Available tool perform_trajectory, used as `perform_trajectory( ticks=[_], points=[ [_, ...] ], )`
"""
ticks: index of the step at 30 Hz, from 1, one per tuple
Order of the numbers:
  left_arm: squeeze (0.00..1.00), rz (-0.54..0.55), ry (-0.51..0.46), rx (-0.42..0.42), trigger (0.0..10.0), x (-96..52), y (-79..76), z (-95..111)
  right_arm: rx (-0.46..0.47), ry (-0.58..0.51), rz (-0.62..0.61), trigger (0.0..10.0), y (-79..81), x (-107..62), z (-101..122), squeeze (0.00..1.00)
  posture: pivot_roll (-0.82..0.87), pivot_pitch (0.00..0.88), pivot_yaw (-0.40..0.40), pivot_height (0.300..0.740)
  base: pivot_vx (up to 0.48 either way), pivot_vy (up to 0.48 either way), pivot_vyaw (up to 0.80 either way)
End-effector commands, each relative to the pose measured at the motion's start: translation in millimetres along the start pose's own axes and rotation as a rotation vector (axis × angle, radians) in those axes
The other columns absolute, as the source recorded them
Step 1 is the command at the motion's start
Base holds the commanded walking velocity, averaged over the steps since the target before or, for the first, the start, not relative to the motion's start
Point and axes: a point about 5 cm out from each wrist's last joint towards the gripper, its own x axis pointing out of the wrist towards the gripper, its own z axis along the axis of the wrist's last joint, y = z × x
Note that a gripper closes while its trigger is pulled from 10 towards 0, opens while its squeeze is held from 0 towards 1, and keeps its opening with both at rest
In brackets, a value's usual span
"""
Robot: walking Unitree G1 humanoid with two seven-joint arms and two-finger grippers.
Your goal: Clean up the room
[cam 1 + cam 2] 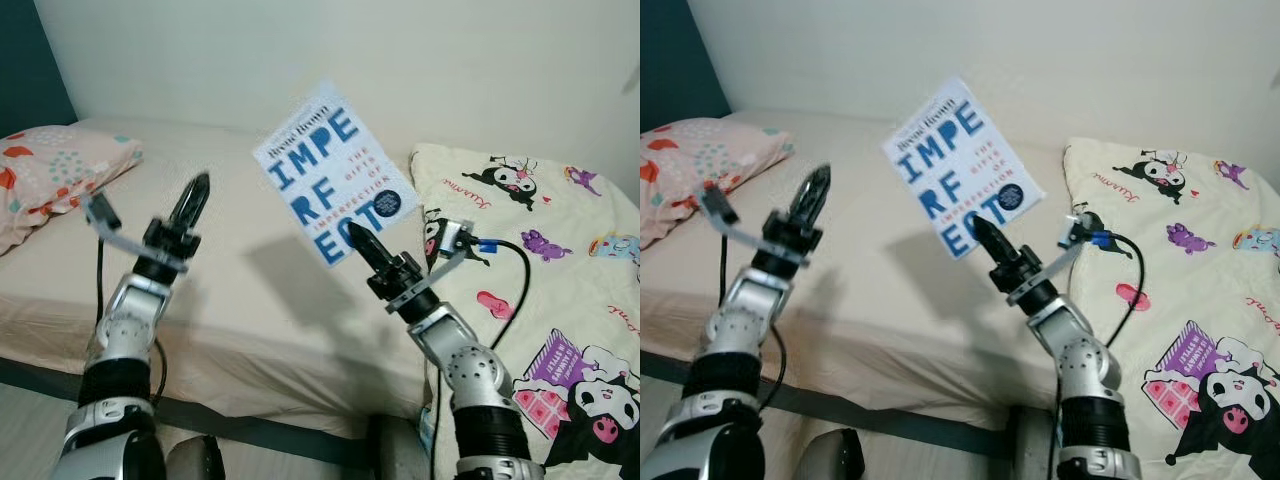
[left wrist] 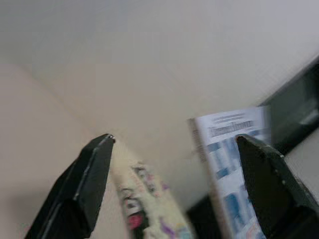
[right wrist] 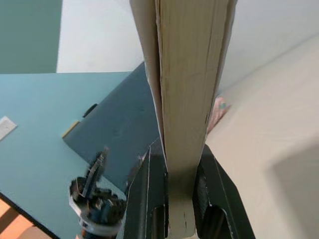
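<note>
Cream-sheeted bed [image 1: 270, 300] fills the scene ahead, plain pale wall [image 1: 300, 50] behind it. Pink patterned pillow [image 1: 55, 175] sits at its left end; cream cartoon-print blanket [image 1: 560, 300] lies bunched on the right.

Your right tool [image 1: 352, 232] is clamped on the lower edge of a white paperback book with blue block lettering [image 1: 335, 170]. The book is held up in the air over the bed, cover facing the head camera, tilted with its top leaning left. The right wrist view confirms it: both black fingers [image 3: 144, 194] squeeze the page block [image 3: 187, 99] edge-on, so the grip is on the book's thickness near one end. That's a thin pinch with most of the book cantilevered above it. My guess is it could pivot in the grip if you swing fast.

Your left tool [image 1: 197, 192] is raised over the mattress, well apart from the book, holding nothing. In the left wrist view its fingers [image 2: 84, 184] stand apart, with the book visible beyond them.

Judgement: the book is lifted clear for carrying off to wherever it belongs. Left arm looks parked, available to steady the book if needed.
</note>
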Motion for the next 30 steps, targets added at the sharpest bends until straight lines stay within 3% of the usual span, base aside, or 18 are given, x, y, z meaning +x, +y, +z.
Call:
perform_trajectory(
  ticks=[1,2,3,4,5,6,7,8,10,11,13,16,20,21,22,25,30],
  points=[
    [1.0,0.203,0.077,0.049,10.0,-23.8,27.5,-12,-0.025,0.01,0.013,0.0,-0.7,-1.4,-1,0.0,0.04,0.0,-0.055,0.532,0.0,0.0,0.0],
    [1.0,0.203,0.077,0.049,10.0,-23.8,27.5,-12,-0.025,0.01,0.013,0.0,-0.7,-1.4,-1,0.0,0.04,0.0,-0.055,0.532,0.0,0.0,0.0],
    [1.0,0.318,0.123,0.084,10.0,-37.7,40.8,-19,-0.034,0.026,0.01,0.0,-2.9,-2.3,-3,0.0,0.04,0.0,-0.055,0.537,0.0,0.0,0.0],
    [1.0,0.318,0.123,0.084,10.0,-37.7,40.8,-19,-0.034,0.026,0.01,0.0,-2.9,-2.3,-3,0.0,0.04,0.0,-0.055,0.537,0.0,0.0,0.0],
    [0.0,0.419,0.159,0.106,10.0,-52.6,51.8,-26,-0.051,0.047,0.005,0.0,-4.9,-3.1,-7,0.0,0.04,0.0,-0.055,0.542,0.0,0.0,0.0],
    [0.0,0.419,0.159,0.106,10.0,-52.6,51.8,-26,-0.051,0.047,0.005,0.0,-4.9,-3.1,-7,0.0,0.04,0.0,-0.055,0.542,0.0,0.0,0.0],
    [0.0,0.534,0.205,0.133,10.0,-71.5,63.2,-33,-0.079,0.082,-0.009,0.0,-8.6,-4.2,-12,0.0,0.04,0.0,-0.058,0.547,0.0,0.0,0.0],
    [0.0,0.534,0.205,0.133,10.0,-71.5,63.2,-33,-0.079,0.082,-0.009,0.0,-8.6,-4.2,-12,0.0,0.04,0.0,-0.058,0.547,0.0,0.0,0.0],
    [0.0,0.747,0.336,0.194,10.0,-112.7,80.3,-51,-0.129,0.154,-0.056,0.0,-18.6,-9.0,-24,0.0,0.04,0.0,-0.058,0.557,0.0,0.0,0.0],
    [0.0,0.747,0.336,0.194,10.0,-112.7,80.3,-51,-0.129,0.154,-0.056,0.0,-18.6,-9.0,-24,0.0,0.04,0.0,-0.058,0.557,0.0,0.0,0.0],
    [0.0,0.867,0.426,0.22,10.0,-140.3,87.6,-62,-0.144,0.186,-0.089,0.0,-25.5,-13.2,-31,0.0,0.04,0.0,-0.058,0.567,0.0,0.0,0.0],
    [0.0,0.915,0.459,0.223,10.0,-152.1,89.7,-66,-0.146,0.194,-0.101,0.0,-27.8,-15.0,-33,0.0,0.04,0.0,-0.058,0.572,0.0,0.0,0.0],
    [0.0,1.053,0.598,0.274,10.0,-192.3,93.2,-82,-0.16,0.219,-0.109,0.0,-31.5,-18.0,-39,0.0,0.04,0.0,-0.053,0.592,0.0,0.0,0.0],
    [0.0,1.053,0.598,0.274,10.0,-192.3,93.2,-82,-0.16,0.219,-0.109,0.0,-31.5,-18.0,-39,0.0,0.04,0.0,-0.053,0.592,0.0,0.0,0.0],
    [0.0,1.082,0.635,0.277,10.0,-203.2,92.8,-87,-0.163,0.224,-0.11,0.0,-32.4,-18.5,-41,0.0,0.04,0.0,-0.051,0.602,0.0,0.0,0.0],
    [0.0,1.113,0.68,0.261,10.0,-216.2,91.0,-95,-0.165,0.226,-0.11,0.0,-33.7,-18.8,-43,0.0,0.03,0.0,-0.05,0.617,0.0,0.0,0.0],
    [0.0,1.124,0.718,0.263,10.0,-223.0,89.6,-101,-0.17,0.228,-0.11,0.0,-34.6,-18.8,-44,0.0,0.03,0.0,-0.049,0.637,-0.288,0.0,0.0]
  ],
)
